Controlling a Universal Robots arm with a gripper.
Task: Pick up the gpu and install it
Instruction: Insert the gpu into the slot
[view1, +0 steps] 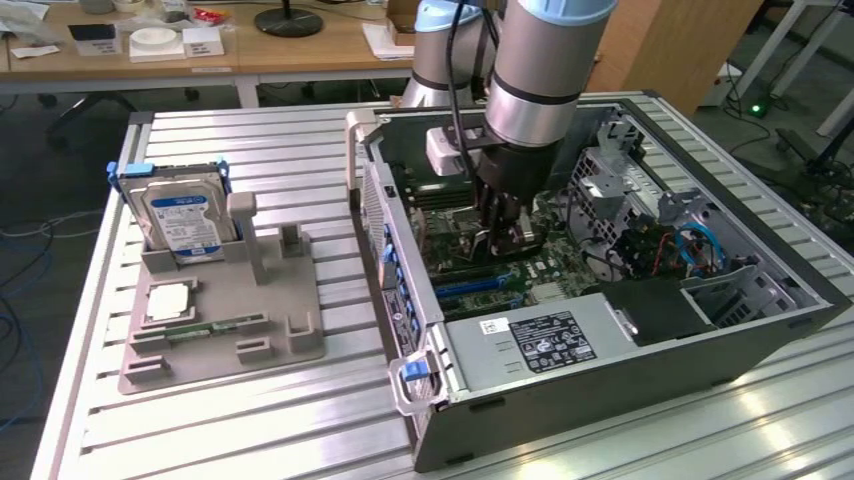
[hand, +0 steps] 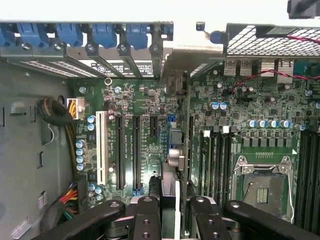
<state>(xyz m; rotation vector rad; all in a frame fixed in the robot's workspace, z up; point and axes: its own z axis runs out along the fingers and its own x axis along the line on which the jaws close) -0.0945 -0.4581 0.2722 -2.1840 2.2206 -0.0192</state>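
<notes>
My gripper (view1: 501, 228) reaches down into the open computer case (view1: 747, 330), just above the green motherboard (view1: 547, 268). It is shut on the gpu (hand: 174, 150), which the wrist view shows edge-on as a thin dark card between the black fingers (hand: 147, 212). The card's pale metal end bracket (hand: 186, 56) points toward the case's rear slot openings with blue clips (hand: 105, 35). The card hangs over the motherboard (hand: 150, 100) beside two long black expansion slots (hand: 136, 150) and a white slot (hand: 102, 147). Whether its lower edge touches a slot is hidden.
On the exterior view's left, a grey fixture (view1: 267, 330) holds a silver hard drive (view1: 187, 220), a processor chip (view1: 171, 300) and a green memory stick (view1: 214, 328). Inside the case are the power supply (view1: 541, 340), memory slots (hand: 215, 155), an open processor socket (hand: 260, 182) and cable bundles (hand: 55, 112).
</notes>
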